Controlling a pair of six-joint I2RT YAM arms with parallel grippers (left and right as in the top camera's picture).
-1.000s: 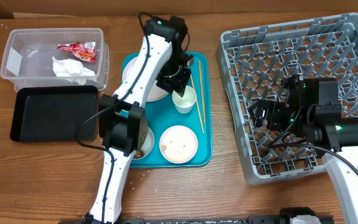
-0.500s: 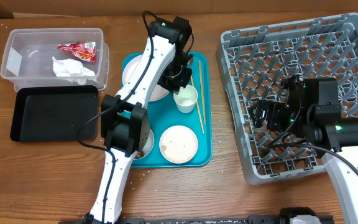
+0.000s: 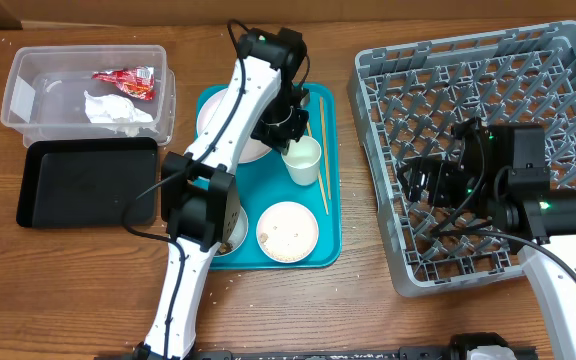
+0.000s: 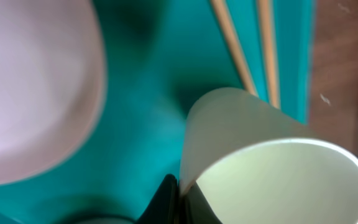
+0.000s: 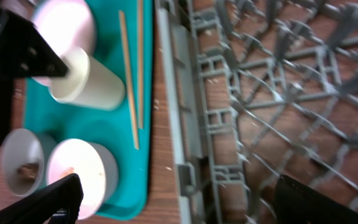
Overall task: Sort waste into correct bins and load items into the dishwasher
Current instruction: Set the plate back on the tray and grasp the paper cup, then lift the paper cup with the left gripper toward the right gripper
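Note:
My left gripper (image 3: 286,135) is shut on the rim of the small white cup (image 3: 303,158) and holds it upright on the teal tray; the left wrist view shows the jaws (image 4: 180,199) pinching the cup wall (image 4: 272,168). The white plate (image 3: 230,125) lies partly under the arm. One bowl (image 3: 287,231) sits at the tray's front. The other (image 3: 230,240) is half hidden by the arm and holds a brown lump (image 5: 25,169). My right gripper (image 3: 430,185) is open and empty over the left part of the grey rack (image 3: 488,100).
The clear tub (image 3: 28,110) at the back left holds the red wrapper (image 3: 125,80) and the napkin (image 3: 113,110). The black tray (image 3: 88,180) lies in front of it. Two wooden chopsticks (image 3: 320,150) lie along the right side of the teal tray (image 3: 323,255).
My left gripper has closed on the rim of the cup. The right arm has not moved.

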